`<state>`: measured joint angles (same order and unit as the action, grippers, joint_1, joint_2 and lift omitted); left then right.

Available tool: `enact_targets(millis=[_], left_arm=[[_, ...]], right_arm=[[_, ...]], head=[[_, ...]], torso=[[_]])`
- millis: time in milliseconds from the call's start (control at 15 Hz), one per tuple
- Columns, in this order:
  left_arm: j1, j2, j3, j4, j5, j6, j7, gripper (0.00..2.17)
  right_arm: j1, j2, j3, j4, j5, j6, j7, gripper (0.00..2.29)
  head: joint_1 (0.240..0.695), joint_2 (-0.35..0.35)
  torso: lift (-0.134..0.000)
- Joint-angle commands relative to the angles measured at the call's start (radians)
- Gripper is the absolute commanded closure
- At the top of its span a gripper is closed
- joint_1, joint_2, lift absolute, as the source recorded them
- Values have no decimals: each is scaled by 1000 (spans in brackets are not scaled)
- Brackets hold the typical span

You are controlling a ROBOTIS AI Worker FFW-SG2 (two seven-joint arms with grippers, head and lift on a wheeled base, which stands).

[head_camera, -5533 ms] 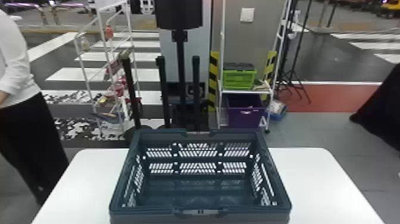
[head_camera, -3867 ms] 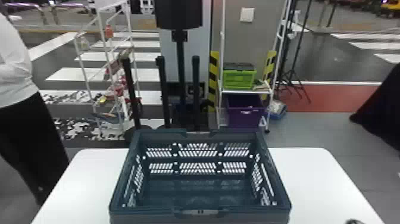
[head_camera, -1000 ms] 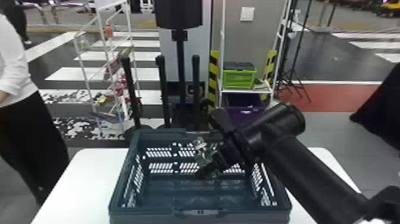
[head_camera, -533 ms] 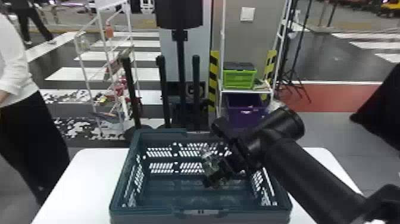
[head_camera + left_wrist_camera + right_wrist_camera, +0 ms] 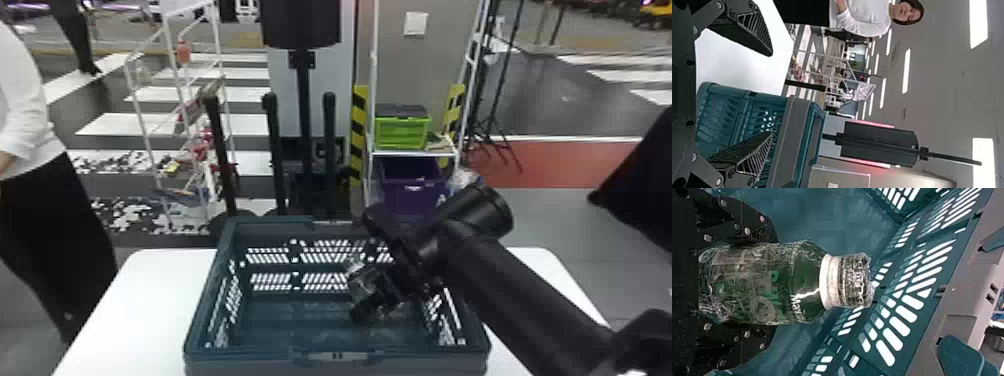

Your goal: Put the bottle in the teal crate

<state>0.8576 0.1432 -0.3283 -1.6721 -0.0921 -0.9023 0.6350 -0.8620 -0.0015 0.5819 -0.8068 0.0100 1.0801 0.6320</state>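
My right gripper (image 5: pixel 376 300) reaches from the right over the teal crate (image 5: pixel 200 325), its fingertips inside the walls, in the right half. Between its fingers is the clear-wrapped bottle (image 5: pixel 365 280), near the crate's right wall. In the right wrist view the right gripper (image 5: pixel 772 284) is shut on the green bottle (image 5: pixel 805 282), with a finger along each side; its white-ringed neck points away from the palm, and the crate wall (image 5: pixel 926 317) stands behind. My left gripper (image 5: pixel 770 94) is open with nothing held, outside the crate (image 5: pixel 797 137).
The crate stands on a white table (image 5: pixel 145 290), with table surface to its left and right. Beyond the table are a white wire rack (image 5: pixel 145 120), a black stand (image 5: pixel 302 100) and shelves holding a green box (image 5: pixel 402 131) and a purple bin (image 5: pixel 412 185).
The right arm has come in from the right with the bottle over the crate. Over the last second the bottle has moved slightly lower and to the right in the head view.
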Motion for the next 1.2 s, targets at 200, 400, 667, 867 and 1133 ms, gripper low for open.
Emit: enact_targets(millis=[200, 400, 667, 867, 1133], left_arm=[[1, 1, 0, 2, 0, -6, 2, 188], [3, 1, 0, 2, 0, -19, 2, 188], [6, 4, 0, 2, 0, -28, 0, 184], [8, 7, 0, -2, -2, -28, 0, 184], [11, 12, 0, -2, 0, -37, -1, 184]], right_arm=[[0, 2, -1, -2, 1, 21, 0, 12], [3, 2, -2, -17, 1, 39, -2, 33], [46, 2, -19, -201, 10, 217, -8, 39], [71, 2, -25, -342, 16, 364, -14, 43], [135, 2, -56, -615, 57, 492, -40, 46]], head=[[499, 0], [499, 0], [499, 0], [499, 0], [499, 0]], torso=[[0], [0], [0], [0], [0]])
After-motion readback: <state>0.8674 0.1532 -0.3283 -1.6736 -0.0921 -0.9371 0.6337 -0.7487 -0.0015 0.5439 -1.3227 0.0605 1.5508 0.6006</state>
